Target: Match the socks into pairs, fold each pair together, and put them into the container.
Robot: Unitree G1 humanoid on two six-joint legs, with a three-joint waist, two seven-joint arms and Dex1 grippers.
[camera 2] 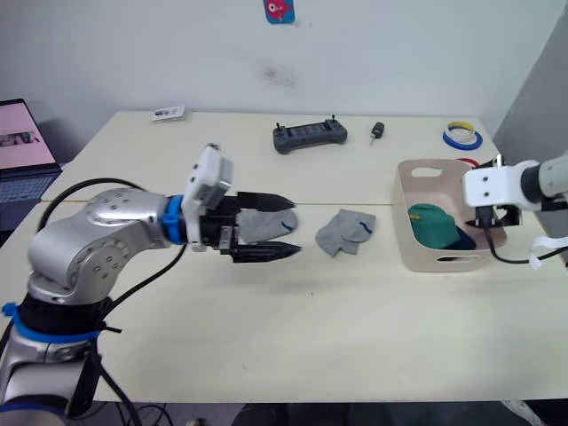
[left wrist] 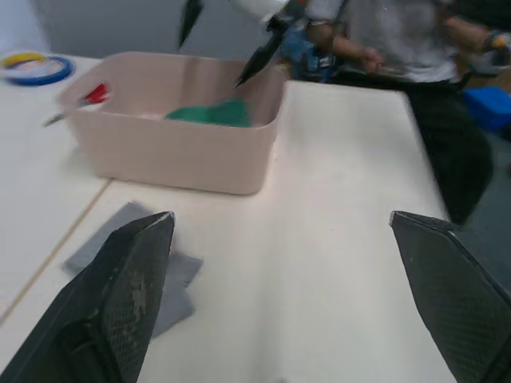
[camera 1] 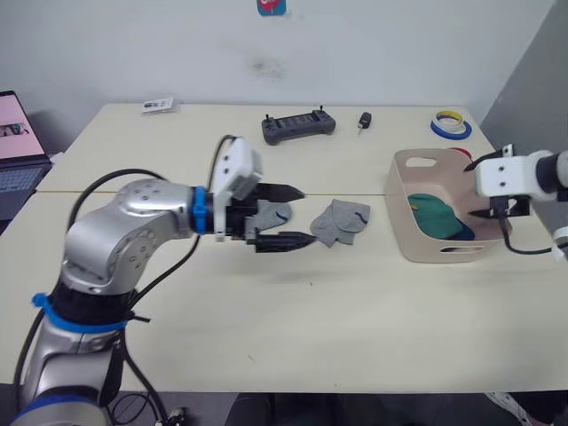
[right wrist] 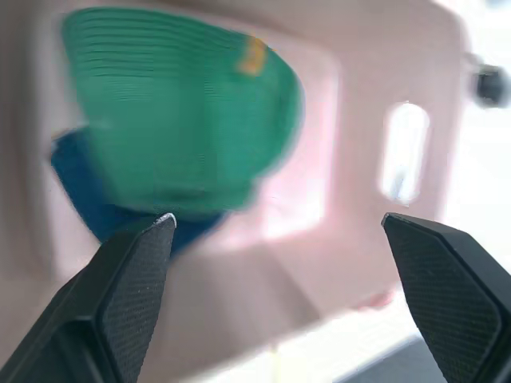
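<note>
Your left gripper [camera 1: 288, 216] is hanging wide open and empty at centre frame in the left eye view, just left of the grey socks [camera 1: 342, 222], which are lying to its right. The container [camera 1: 417, 240] is sitting mid-right, your right gripper [camera 1: 486, 188] over it.

Through the right wrist, wide-spread empty fingers [right wrist: 132, 263] are looking down on the green pair [right wrist: 180, 104] over blue [right wrist: 88, 195].

Bare table [camera 1: 293, 328] is lying open from 5 to 7 o'clock. The tub [camera 1: 417, 241] is blocking 3 o'clock, with the right gripper [camera 1: 477, 189] spread above it. Grey socks [camera 1: 340, 222] are occupying centre.
</note>
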